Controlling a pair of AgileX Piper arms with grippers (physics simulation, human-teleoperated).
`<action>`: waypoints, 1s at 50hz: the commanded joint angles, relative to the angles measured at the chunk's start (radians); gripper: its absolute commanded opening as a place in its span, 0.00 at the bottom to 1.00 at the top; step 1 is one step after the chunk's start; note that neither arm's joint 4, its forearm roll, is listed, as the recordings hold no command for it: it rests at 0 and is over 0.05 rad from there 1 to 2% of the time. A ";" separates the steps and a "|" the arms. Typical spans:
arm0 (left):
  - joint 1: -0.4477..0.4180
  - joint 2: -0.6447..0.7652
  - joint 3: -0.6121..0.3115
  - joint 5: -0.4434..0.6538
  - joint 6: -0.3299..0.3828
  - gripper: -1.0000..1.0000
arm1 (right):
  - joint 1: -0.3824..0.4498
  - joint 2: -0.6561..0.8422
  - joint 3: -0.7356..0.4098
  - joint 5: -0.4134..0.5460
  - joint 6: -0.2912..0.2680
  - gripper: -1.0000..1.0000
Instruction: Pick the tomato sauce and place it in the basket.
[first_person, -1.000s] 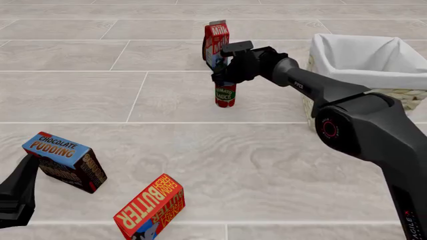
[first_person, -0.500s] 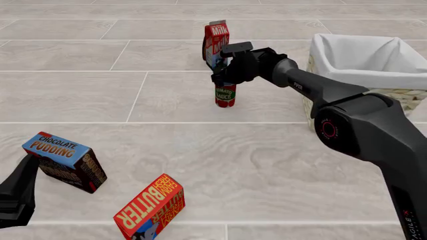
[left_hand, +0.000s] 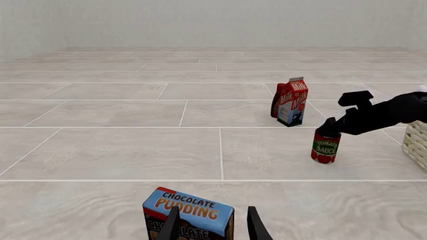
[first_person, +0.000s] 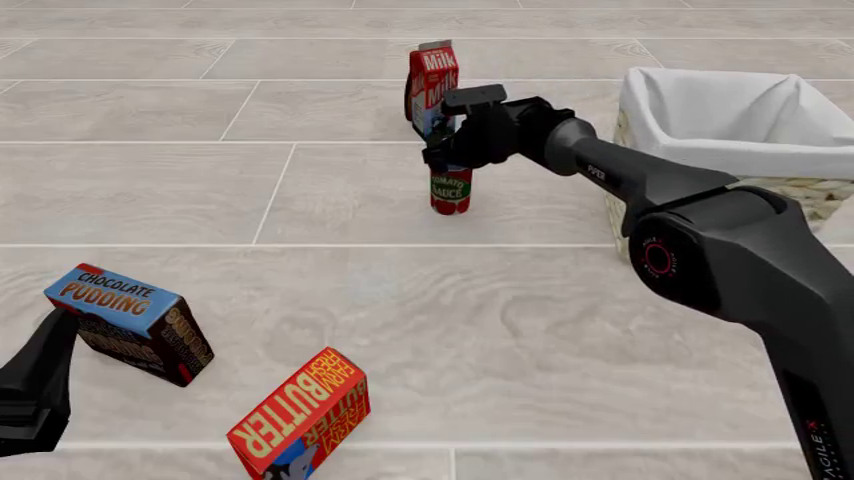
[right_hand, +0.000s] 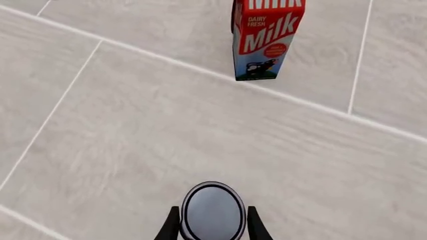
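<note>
Tomato sauce can (right_hand: 212, 210) stands upright on the floor (first_person: 534, 330), top rim between the right gripper's (first_person: 451, 160) fingers (right_hand: 172, 226), one each side; contact cannot be told. Likely rigid, smooth, moderately heavy: grip the upper wall squarely, firmly. Milk carton (first_person: 431, 82) behind, basket (first_person: 747, 130) to the right. Left gripper (left_hand: 212, 227) open by the pudding box (left_hand: 189, 216).

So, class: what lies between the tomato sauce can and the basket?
Only the right arm crosses that stretch in the front view; beneath it the tiled floor between the tomato sauce and the basket shows nothing else.
</note>
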 joint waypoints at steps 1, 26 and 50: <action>0.000 0.000 0.000 0.000 0.000 1.00 | -0.003 0.007 0.012 -0.005 0.007 1.00; 0.000 0.000 0.000 0.000 0.000 1.00 | 0.003 0.016 0.026 -0.013 0.017 1.00; 0.000 0.000 0.000 0.000 0.000 1.00 | 0.008 -0.165 0.201 -0.078 -0.029 0.00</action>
